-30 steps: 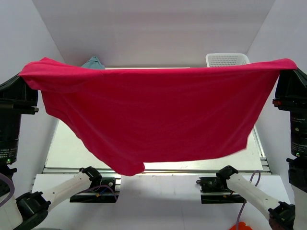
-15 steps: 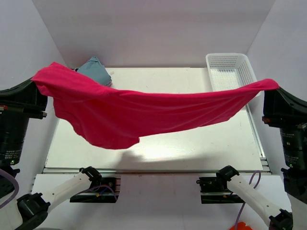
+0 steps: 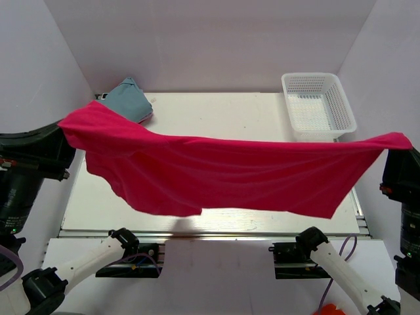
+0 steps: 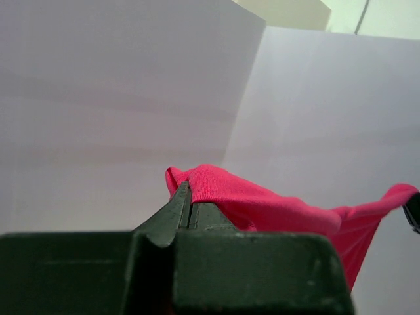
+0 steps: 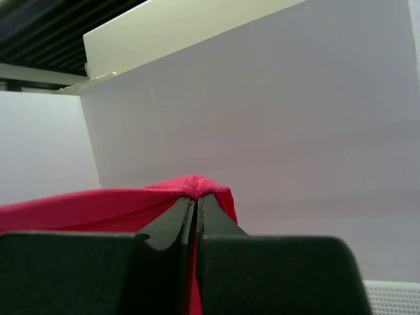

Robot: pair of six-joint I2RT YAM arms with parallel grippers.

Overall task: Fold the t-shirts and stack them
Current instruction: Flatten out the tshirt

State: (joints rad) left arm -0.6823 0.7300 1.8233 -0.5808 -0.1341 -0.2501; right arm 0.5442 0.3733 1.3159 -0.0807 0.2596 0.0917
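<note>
The magenta-pink t-shirt (image 3: pixel 223 174) hangs stretched in the air across the table, held by both arms. My left gripper (image 3: pixel 65 126) is shut on its left corner; the cloth (image 4: pixel 216 187) bunches over the fingertips in the left wrist view. My right gripper (image 3: pixel 401 141) is shut on the right corner, which folds over the closed tips in the right wrist view (image 5: pixel 197 187). The shirt sags in the middle, its lower edge just above the table's front. A folded blue-grey t-shirt (image 3: pixel 131 98) lies at the back left with a red edge under it.
A white mesh basket (image 3: pixel 318 105) stands at the back right of the white table (image 3: pixel 216 111). White walls close in both sides and the back. The arm bases (image 3: pixel 131 249) sit at the near edge.
Both grippers have come down and forward with the pink shirt; it hung as a tall curtain a second ago and is now lower and stretched flatter, uncovering the basket and the blue-grey shirt.
</note>
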